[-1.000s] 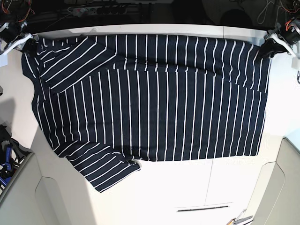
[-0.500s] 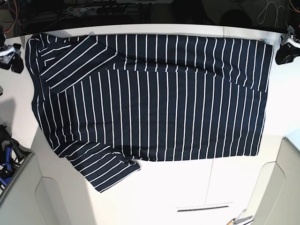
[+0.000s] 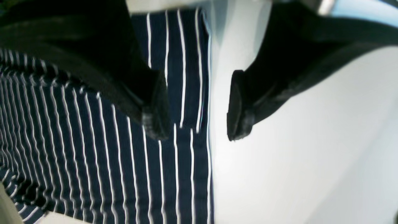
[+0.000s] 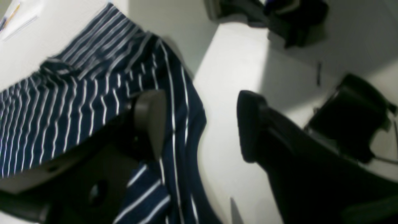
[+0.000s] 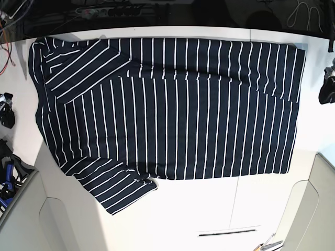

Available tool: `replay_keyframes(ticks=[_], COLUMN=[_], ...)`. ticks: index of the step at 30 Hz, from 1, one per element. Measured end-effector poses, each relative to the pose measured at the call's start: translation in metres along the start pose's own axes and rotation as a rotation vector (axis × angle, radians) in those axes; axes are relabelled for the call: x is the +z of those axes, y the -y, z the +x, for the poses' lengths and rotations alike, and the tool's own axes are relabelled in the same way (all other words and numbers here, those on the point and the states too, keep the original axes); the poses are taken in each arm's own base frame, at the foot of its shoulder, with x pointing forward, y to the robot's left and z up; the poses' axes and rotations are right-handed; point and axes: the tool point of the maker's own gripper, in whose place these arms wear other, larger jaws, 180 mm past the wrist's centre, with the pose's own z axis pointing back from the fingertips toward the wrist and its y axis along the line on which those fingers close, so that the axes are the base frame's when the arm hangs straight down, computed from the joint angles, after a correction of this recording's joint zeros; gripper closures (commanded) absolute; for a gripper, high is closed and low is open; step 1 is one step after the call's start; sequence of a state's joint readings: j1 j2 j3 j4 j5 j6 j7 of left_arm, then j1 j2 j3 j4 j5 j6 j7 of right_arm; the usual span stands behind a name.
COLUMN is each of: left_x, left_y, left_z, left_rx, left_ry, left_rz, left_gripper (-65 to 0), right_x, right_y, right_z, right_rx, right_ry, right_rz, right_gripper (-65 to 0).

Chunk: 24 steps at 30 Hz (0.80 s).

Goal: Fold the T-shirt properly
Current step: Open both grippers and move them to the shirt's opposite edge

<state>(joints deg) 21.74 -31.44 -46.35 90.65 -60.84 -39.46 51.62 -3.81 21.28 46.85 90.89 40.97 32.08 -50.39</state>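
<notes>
Left claw: jaws spread wide, nothing between them. In the left wrist view one black finger hangs over the striped cloth, the other over bare white table; the shirt's side edge runs between the two fingers, 12 to 6 o'clock. In the base view this claw sits at the 3 o'clock edge of the table, just beside the shirt's edge, not touching it.

Right claw: also wide open, holding nothing. In the right wrist view one finger is over rumpled cloth, the other over table; the fabric edge passes through the gap. In the base view this claw is at the 9 o'clock edge, just off the shirt's edge.

Large dark navy short-sleeved fabric T-shirt with thin white stripes: lies flat across the middle of the table, spread wide from 9 to 3 o'clock. One sleeve is folded in over the body at 10 o'clock, the other sleeve sticks out toward 7 o'clock. A folded-over strip shows at 2 o'clock.

Grey bins at the 4 and 8 o'clock corners.
</notes>
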Motion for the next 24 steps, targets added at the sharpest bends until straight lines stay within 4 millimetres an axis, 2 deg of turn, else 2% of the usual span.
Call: replay_keyframes(ticks=[5,10,12,16,20,24], left_x=[-0.013,-0.045,-0.061,-0.090,-0.118,-0.142], left_y=[0.002,0.001,0.003,0.002,0.000,-0.011], left_z=[0.017,0.005,0.007,0.018,0.018,0.023], left_rx=[-0.019,-0.031,-0.037,-0.051,-0.032,0.003], left_ry=[0.044,-0.006,-0.008,-0.007,-0.039,-0.047], left_rz=[-0.002,0.002,-0.003,-0.005,0.002,0.023], left_gripper=[-32.9,-32.9,-32.9,-32.9,-32.9,-32.9], right_x=[-0.040,-0.078,-0.091,-0.108,-0.120,-0.128], right_y=[-0.003,-0.010,-0.014,-0.020,-0.026,-0.022], right_z=[0.008,0.004,0.009,0.022,0.027,0.029], right_rx=[-0.026,-0.076,-0.091,-0.102,-0.120,-0.126], right_ry=[-0.005,-0.043,-0.036,-0.012,-0.010,-0.002], right_rz=[0.032,0.063,0.075,0.087,0.103,0.085], right_gripper=[-36.0,-36.1,-36.1,-36.1,-36.1,-36.1])
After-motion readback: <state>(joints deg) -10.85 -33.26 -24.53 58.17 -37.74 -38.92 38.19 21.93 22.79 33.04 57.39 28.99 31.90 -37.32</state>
